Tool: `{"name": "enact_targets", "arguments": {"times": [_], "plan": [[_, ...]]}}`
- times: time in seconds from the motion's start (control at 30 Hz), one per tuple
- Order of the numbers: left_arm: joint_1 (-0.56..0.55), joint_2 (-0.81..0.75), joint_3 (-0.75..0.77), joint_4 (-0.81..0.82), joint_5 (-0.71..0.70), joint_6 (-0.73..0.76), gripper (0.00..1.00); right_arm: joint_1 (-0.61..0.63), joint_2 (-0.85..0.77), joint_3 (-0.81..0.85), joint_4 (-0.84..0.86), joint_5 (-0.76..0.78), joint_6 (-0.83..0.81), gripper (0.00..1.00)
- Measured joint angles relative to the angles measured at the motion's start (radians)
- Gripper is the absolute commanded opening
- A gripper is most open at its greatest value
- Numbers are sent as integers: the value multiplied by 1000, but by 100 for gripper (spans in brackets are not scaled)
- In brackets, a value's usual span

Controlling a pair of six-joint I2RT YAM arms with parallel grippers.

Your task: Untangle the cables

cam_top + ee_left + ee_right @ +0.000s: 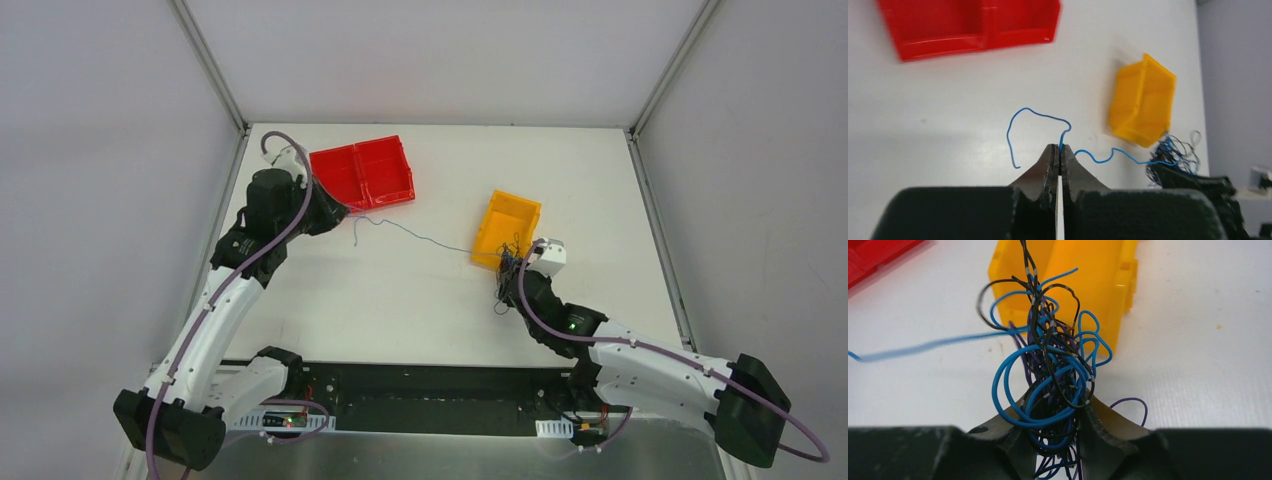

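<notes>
The cables are a knotted bundle point(1048, 370) of thin blue, black and purple wires. My right gripper point(1053, 405) holds this bundle, just in front of the orange bin; the bundle also shows in the top view point(508, 270). One blue wire point(420, 237) runs left from the bundle across the table. My left gripper point(1060, 148) is shut on that blue wire point(1040, 115) near its free end, which hangs loose. In the top view my left gripper point(345, 212) is by the red tray and my right gripper point(512, 275) by the orange bin.
A red two-compartment tray point(362, 170) stands at the back left, also in the left wrist view point(968, 25). An orange bin point(507, 229) sits right of centre, also in the right wrist view point(1068, 275) and in the left wrist view point(1142, 102). Metal frame posts stand at the back corners.
</notes>
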Motion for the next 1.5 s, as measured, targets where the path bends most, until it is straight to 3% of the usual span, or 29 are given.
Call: {"name": "enact_targets", "arguments": {"times": [0.23, 0.37, 0.6, 0.7, 0.77, 0.9, 0.97, 1.03, 1.2, 1.5], "plan": [[56, -135, 0, -140, -485, -24, 0, -14, -27, 31, -186, 150, 128, 33], [61, -191, 5, -189, -695, -23, 0, -41, -51, 31, -266, 200, 196, 33], [61, -203, 11, -233, -881, -22, 0, -119, -68, 46, -377, 218, 277, 32], [61, -193, 12, -233, -862, -22, 0, -120, -78, 47, -380, 201, 270, 33], [61, -169, 13, -231, -809, -21, 0, -120, -95, 47, -376, 179, 247, 39], [61, -95, 13, -203, -579, -14, 0, -120, -129, 47, -348, 120, 190, 56], [61, -54, 13, -181, -467, -10, 0, -120, -133, 47, -334, 95, 161, 75], [61, -14, 22, -177, -386, -8, 0, -120, -133, 47, -327, 82, 148, 84], [61, 44, 83, -171, -262, -1, 0, -120, -123, 50, -318, 55, 114, 86], [61, 74, 274, -149, -182, 13, 0, -120, -142, 58, -278, 26, 42, 86]]}}
